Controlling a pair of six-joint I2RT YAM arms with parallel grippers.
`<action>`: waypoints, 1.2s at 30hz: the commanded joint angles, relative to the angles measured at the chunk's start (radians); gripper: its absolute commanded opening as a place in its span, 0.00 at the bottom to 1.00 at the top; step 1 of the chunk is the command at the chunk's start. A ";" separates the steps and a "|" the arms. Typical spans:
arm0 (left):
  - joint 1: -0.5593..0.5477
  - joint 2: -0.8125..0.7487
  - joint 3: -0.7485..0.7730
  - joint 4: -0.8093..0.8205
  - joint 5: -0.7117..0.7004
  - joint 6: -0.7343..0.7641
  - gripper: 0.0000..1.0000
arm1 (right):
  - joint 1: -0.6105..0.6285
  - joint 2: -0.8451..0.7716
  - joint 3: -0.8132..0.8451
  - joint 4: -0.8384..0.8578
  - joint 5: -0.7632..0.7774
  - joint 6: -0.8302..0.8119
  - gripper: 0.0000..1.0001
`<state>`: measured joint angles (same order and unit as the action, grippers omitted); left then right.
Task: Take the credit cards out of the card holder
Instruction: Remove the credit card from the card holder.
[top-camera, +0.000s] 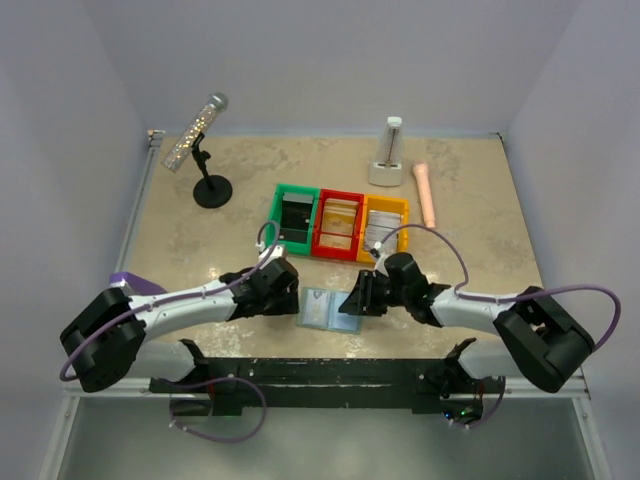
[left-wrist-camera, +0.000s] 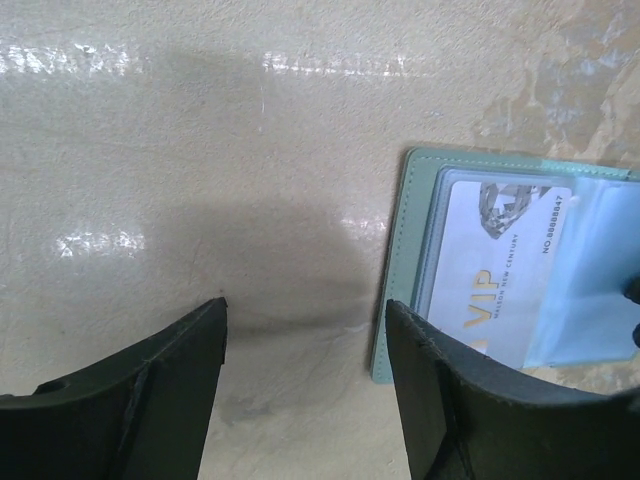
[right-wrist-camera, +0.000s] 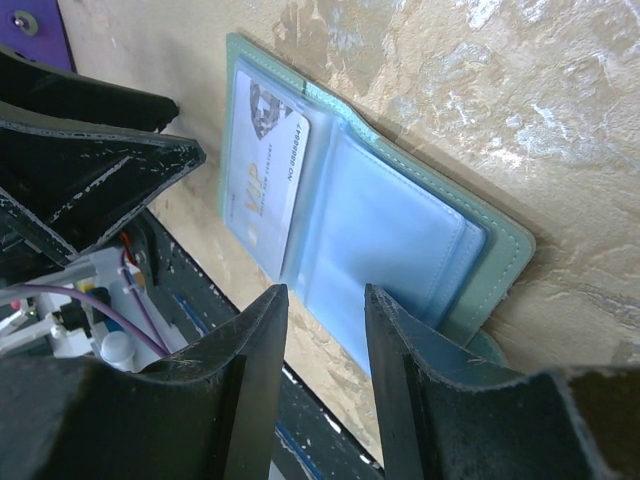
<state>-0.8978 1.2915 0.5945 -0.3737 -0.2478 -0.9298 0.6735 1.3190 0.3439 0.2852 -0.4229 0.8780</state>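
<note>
Now our left gripper (left-wrist-camera: 305, 303) stands apart, empty, just beside the open card holder (right-wrist-camera: 400, 230); our right gripper (right-wrist-camera: 326, 290), narrowly parted, hovers over its blue panel, one credit card (right-wrist-camera: 265, 185) pocketed.

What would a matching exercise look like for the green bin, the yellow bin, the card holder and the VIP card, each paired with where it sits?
Things:
1. green bin
2. yellow bin
3. card holder
4. VIP card

Places:
A. tucked in a clear pocket of the holder
B. right end of the bin row
C. lying open, on the near side of the bin row
D. left end of the bin row

Pairs: 1-D; 2-B; 3-C; 4-A
</note>
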 joint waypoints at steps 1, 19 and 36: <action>-0.001 -0.008 0.014 -0.030 -0.012 0.069 0.69 | 0.000 -0.040 0.044 -0.050 -0.013 -0.043 0.42; -0.078 0.212 0.139 -0.067 -0.018 0.069 0.49 | 0.001 -0.121 0.078 -0.188 0.021 -0.111 0.42; -0.105 0.207 0.061 -0.008 0.031 -0.029 0.40 | 0.004 0.016 0.087 -0.004 -0.056 0.013 0.43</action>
<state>-0.9859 1.4719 0.7212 -0.3553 -0.2714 -0.9062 0.6735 1.3182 0.3985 0.2035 -0.4461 0.8570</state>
